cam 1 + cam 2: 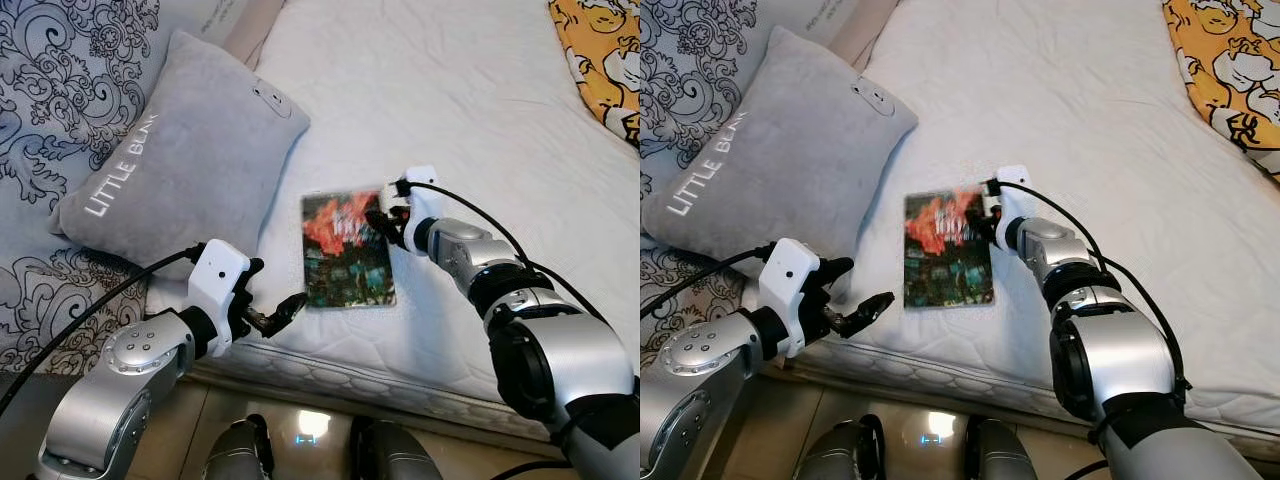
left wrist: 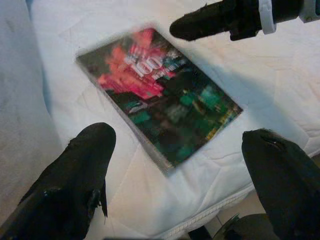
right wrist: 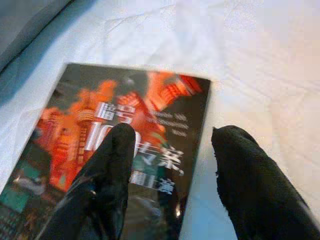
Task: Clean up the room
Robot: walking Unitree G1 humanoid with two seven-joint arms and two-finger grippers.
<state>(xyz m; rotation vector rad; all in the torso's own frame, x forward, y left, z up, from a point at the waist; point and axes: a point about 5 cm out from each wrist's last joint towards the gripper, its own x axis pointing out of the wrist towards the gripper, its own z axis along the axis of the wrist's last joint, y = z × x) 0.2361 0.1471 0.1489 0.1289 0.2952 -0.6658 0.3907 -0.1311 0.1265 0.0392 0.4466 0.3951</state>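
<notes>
A book (image 1: 345, 250) with a red and green cover lies flat on the white bed (image 1: 450, 100), near its front edge. My right gripper (image 1: 385, 222) is open at the book's upper right edge. In the right wrist view one finger (image 3: 112, 165) rests over the cover (image 3: 75, 125) and the other finger (image 3: 245, 170) is over the sheet just beside it. My left gripper (image 1: 278, 285) is open too, raised over the mattress edge, a little left of the book's near corner and holding nothing. The left wrist view looks at the book (image 2: 160, 105) between its fingers.
A grey pillow (image 1: 190, 150) with white lettering lies left of the book, leaning on patterned blue-grey bedding (image 1: 60, 80). A yellow printed cloth (image 1: 600, 50) sits at the far right of the bed. Shiny floor (image 1: 310, 420) shows below the mattress edge.
</notes>
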